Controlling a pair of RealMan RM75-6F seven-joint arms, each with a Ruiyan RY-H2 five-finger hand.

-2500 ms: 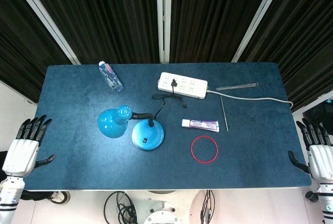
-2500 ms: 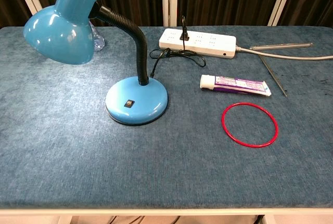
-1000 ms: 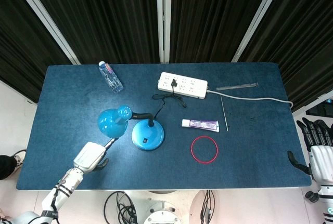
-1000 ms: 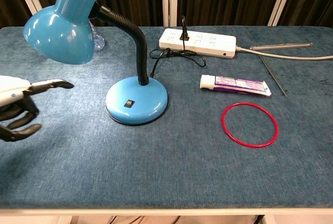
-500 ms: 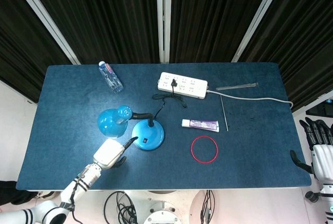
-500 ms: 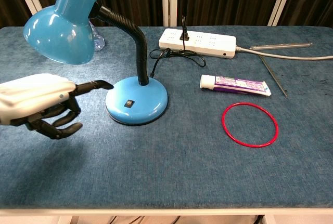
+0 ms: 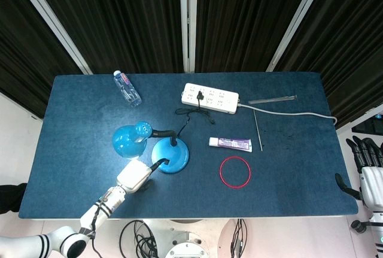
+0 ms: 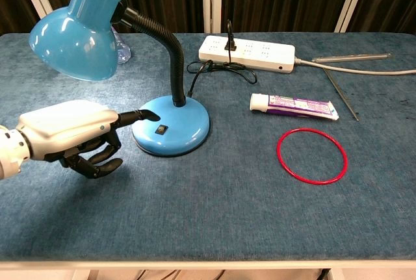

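A blue desk lamp stands left of the table's middle, its round base (image 7: 170,155) (image 8: 175,124) carrying a small black switch (image 8: 161,128) and its shade (image 7: 127,141) (image 8: 75,30) bent down to the left. My left hand (image 7: 134,176) (image 8: 68,130) lies just left of the base and holds nothing. One finger is stretched out with its tip (image 8: 151,115) over the base, right at the switch. Its other fingers are curled under. Whether the tip touches the base is unclear. My right hand (image 7: 371,177) stays off the table's right edge, fingers spread and empty.
The lamp's black cord runs to a white power strip (image 7: 210,97) (image 8: 247,51) at the back. A toothpaste tube (image 7: 230,143) (image 8: 294,106) and a red ring (image 7: 234,171) (image 8: 312,155) lie right of the lamp. A water bottle (image 7: 127,87) lies back left, and a thin rod (image 7: 257,129) to the right.
My left hand has come in from the table's left edge to the lamp base, one finger stretched out and now at the switch. The right hand has barely moved.
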